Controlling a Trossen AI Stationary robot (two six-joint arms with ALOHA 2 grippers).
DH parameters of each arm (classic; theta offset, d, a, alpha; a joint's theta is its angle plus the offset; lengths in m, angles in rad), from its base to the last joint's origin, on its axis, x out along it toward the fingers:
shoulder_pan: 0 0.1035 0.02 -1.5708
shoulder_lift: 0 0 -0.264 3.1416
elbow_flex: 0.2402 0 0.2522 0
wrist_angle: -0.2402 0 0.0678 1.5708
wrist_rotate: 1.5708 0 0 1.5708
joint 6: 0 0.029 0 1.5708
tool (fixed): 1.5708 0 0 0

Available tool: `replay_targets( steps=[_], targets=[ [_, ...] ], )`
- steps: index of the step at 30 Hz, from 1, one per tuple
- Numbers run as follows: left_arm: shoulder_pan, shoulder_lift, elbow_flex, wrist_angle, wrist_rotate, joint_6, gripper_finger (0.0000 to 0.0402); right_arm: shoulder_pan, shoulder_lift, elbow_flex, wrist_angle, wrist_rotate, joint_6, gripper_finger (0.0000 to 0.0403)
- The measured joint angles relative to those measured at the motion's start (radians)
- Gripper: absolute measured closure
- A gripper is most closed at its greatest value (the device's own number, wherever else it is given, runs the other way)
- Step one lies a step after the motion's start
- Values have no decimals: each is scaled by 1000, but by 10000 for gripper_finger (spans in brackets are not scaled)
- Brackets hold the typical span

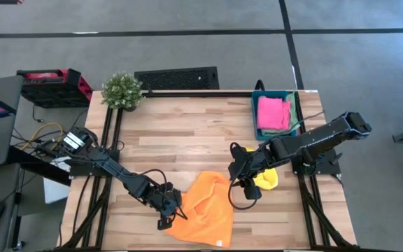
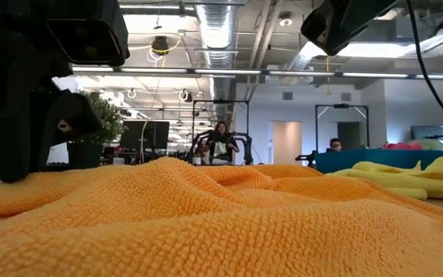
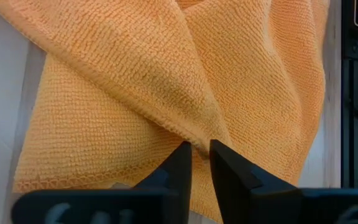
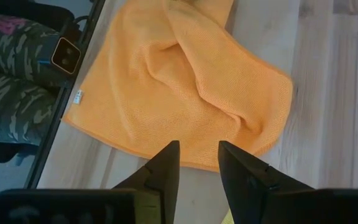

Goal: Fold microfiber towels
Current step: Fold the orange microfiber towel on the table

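Note:
An orange microfiber towel (image 1: 208, 203) lies rumpled on the wooden table near its front edge. It fills the low view's foreground (image 2: 229, 223). My left gripper (image 1: 172, 211) is at the towel's left edge, shut on a ridge of the cloth (image 3: 196, 146). My right gripper (image 1: 241, 183) hangs open above the towel's far right part, with nothing between its fingers (image 4: 199, 146). A yellow towel (image 1: 266, 176) lies crumpled right of it. Pink (image 1: 273, 112) and green (image 1: 294, 110) towels lie in the teal bin (image 1: 256, 115). My left gripper pinches a raised fold of the orange towel (image 3: 199, 138) between its two fingertips, near the towel's left edge. The fingers come slanting down from the table's left. The towel lies slack on the table, and its creases run away from the pinch.
A potted plant (image 1: 122, 89) stands at the table's far left corner. The bin sits at the far right. The towel's white label (image 4: 78, 95) lies at the table's near edge. Bare wood (image 1: 180, 133) lies between plant and bin. People sit in the room beyond (image 2: 220, 142).

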Motion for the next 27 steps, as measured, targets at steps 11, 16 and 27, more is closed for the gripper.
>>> replay_targets(
  steps=[11,16,27],
  targets=[
    [0,48,1,53,-5,-5,295,0,0,0,0,0,0,269],
    [8,67,3,68,56,-6,305,0,0,-1,-4,0,1,269],
    [11,53,91,-67,56,69,396,0,0,-1,-4,7,-8,270]
  ],
)
